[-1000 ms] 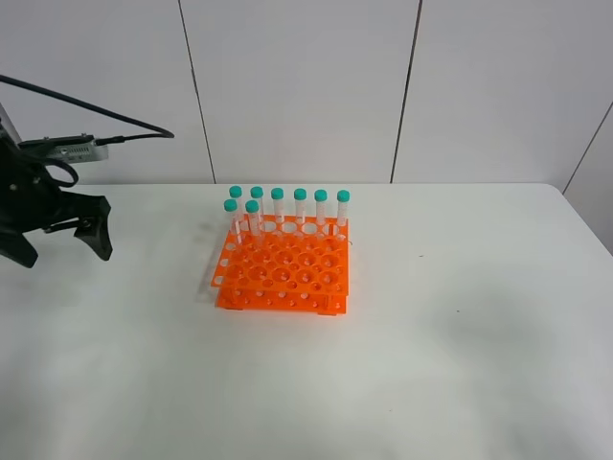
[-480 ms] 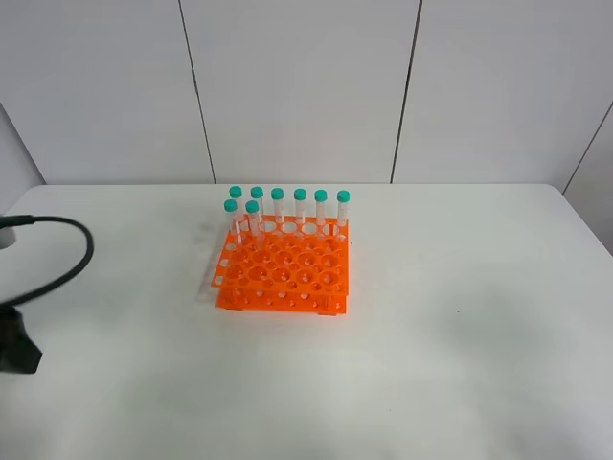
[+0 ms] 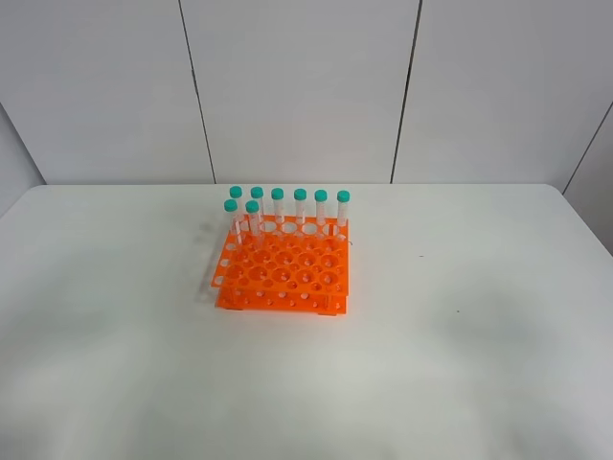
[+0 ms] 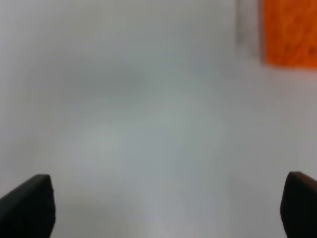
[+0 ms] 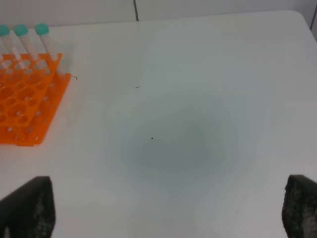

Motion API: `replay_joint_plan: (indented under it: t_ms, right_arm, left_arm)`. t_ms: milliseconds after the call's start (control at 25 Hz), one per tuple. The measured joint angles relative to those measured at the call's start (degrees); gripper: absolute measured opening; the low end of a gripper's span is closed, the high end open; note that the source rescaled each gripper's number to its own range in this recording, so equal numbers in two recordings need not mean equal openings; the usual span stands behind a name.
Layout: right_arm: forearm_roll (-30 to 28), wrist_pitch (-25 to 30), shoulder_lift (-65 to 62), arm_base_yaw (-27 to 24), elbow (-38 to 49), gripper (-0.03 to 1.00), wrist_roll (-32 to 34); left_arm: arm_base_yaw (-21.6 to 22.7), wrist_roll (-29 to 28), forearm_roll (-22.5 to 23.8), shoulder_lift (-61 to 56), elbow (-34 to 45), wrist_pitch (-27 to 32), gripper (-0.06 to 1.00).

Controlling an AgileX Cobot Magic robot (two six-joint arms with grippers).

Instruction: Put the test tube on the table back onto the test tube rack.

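Orange test tube rack (image 3: 283, 270) on the white surface (image 3: 460, 364), eight teal-capped tubes (image 3: 278, 208) upright along its far rows. Left claw (image 4: 168, 206) and right claw (image 5: 168, 208) both spread wide, holding nothing.

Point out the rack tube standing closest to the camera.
The second-row tube, right of its one row-mate: its cap sits lowest in the high view; six others stand behind.

This looks like a laboratory or test room. An orange test tube rack (image 3: 283, 271) stands on a plain white surface (image 3: 460, 364), and teal-capped tubes (image 3: 300, 207) stand upright in the holes along the rack's far edge, with two more in the row just in front of those. Behind the rack rises a bare wall of pale panels (image 3: 297, 86) split by thin dark seams, and nothing homely or decorative lies around the rack.
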Motion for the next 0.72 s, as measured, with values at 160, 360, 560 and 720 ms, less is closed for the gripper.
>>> replay_joint_plan:
  t_ms: [160, 360, 560, 720]
  right_arm:
    - [0.0, 0.0, 0.0, 0.0, 0.0, 1.0, 0.0]
    - [0.0, 0.0, 0.0, 0.0, 0.0, 1.0, 0.0]
    - [0.0, 0.0, 0.0, 0.0, 0.0, 1.0, 0.0]
    - [0.0, 0.0, 0.0, 0.0, 0.0, 1.0, 0.0]
  left_arm:
    - [0.0, 0.0, 0.0, -8.22, 0.04, 0.12, 1.0]
    - [0.0, 0.0, 0.0, -9.68, 0.04, 0.54, 1.0]
    - [0.0, 0.0, 0.0, -9.68, 0.04, 0.48, 1.0]
    - [0.0, 0.0, 0.0, -9.68, 0.04, 0.48, 1.0]
